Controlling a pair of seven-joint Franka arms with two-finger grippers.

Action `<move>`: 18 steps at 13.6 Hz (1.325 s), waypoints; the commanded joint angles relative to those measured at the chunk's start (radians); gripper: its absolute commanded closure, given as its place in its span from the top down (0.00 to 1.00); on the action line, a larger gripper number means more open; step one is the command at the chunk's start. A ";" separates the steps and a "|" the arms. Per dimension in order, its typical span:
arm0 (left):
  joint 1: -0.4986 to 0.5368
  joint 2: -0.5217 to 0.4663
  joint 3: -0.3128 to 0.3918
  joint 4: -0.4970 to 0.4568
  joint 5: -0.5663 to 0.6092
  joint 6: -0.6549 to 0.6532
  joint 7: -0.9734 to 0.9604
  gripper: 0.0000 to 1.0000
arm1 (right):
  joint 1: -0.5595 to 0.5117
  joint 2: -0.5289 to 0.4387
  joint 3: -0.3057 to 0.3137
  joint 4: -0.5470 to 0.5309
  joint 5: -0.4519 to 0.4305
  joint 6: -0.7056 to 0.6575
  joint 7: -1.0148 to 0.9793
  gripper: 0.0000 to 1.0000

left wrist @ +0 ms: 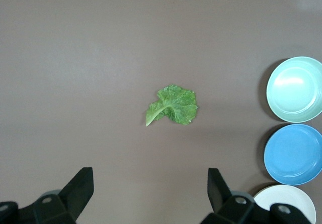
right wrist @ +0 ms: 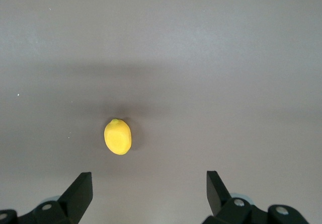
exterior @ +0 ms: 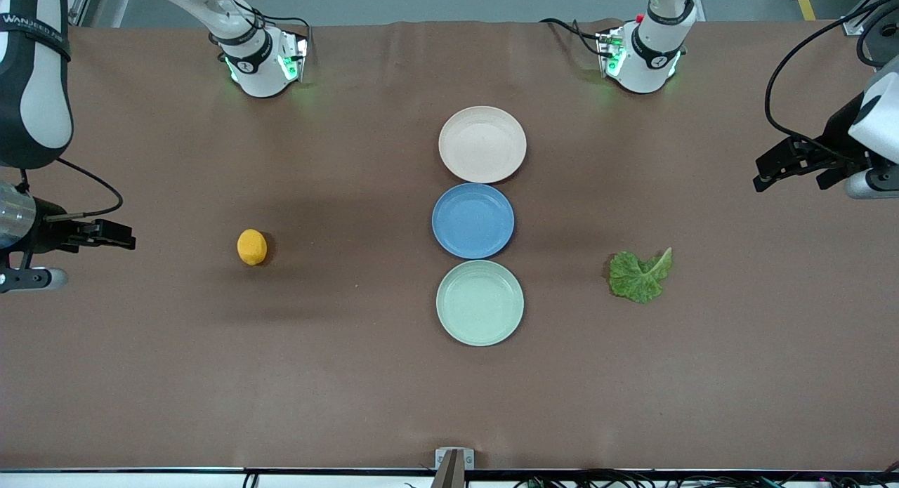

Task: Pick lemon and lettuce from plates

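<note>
Lemon (exterior: 252,247) sits on the bare table toward the right arm's end; lettuce (exterior: 640,275) lies flat toward the left arm's end. Neither is on the beige plate (exterior: 482,144), blue plate (exterior: 473,220) or green plate (exterior: 480,302). Both grippers, left (exterior: 772,168) and right (exterior: 116,235), hang over the table ends, fingers spread apart.

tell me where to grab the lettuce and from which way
The lettuce lies flat on the bare table toward the left arm's end, not on a plate. Probably best to come straight down with the open left gripper and pinch across the pale stem rib, the stiffest raised part; the crinkled blade looks too thin and flat to catch from the side.
</note>
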 commanded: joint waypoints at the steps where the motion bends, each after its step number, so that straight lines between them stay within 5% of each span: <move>1: 0.003 0.013 -0.009 0.043 -0.007 -0.023 0.012 1.00 | -0.010 0.012 0.012 0.019 -0.001 -0.052 0.001 1.00; 11: 0.006 0.011 -0.006 0.043 -0.015 -0.023 0.013 1.00 | -0.023 -0.284 0.018 -0.245 0.028 -0.055 -0.005 1.00; 18: 0.006 0.013 -0.005 0.041 -0.015 -0.023 0.012 1.00 | 0.015 -0.371 0.010 -0.277 0.016 -0.060 -0.005 1.00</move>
